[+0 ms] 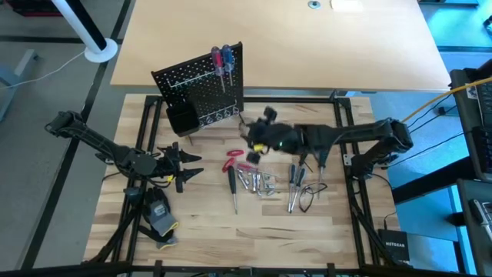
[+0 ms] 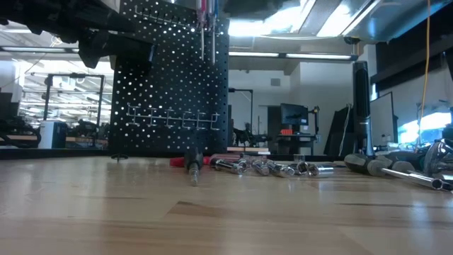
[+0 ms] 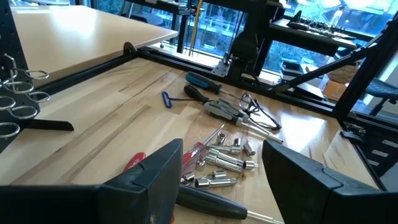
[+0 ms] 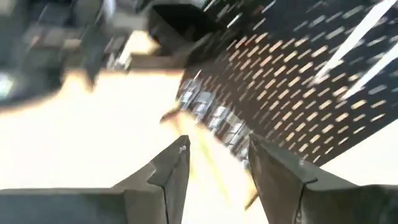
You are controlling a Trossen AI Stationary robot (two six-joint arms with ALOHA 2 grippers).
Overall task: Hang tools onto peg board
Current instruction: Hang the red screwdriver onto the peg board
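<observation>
The black peg board stands upright at the table's far left-middle, with a black bin at its lower corner. A red and a blue screwdriver hang from its top edge. Loose tools lie on the table: red-handled pliers, a black screwdriver, silver bits and more screwdrivers. My right gripper hovers blurred just right of the board, open and facing its row of silver loops. A thin yellowish streak shows between its fingers; I cannot tell what it is. My left gripper waits open near the left.
A grey-black glove with yellow trim lies near the table's front left. A pale tabletop adjoins the far edge. A thin wire loop lies by the right-hand screwdrivers. Bare wood runs along the near edge.
</observation>
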